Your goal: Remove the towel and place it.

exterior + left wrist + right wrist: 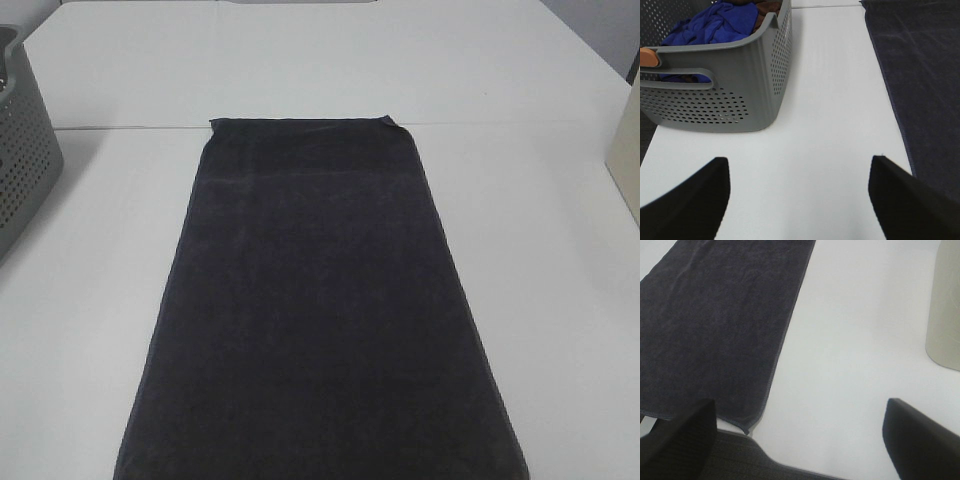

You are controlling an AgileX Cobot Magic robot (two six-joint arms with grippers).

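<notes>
On the white table (540, 300) we see the towel (315, 310) lying flat and spread out lengthwise in the middle. At the left edge stands a grey perforated basket (740, 85) with blue cloth (710, 25) inside. Our left gripper (797, 200) is wide open over bare table, holding nothing. Our right gripper (800, 440) is also wide open and empty, beside the towel's corner.

No readable text, label or number shows anywhere.
</notes>
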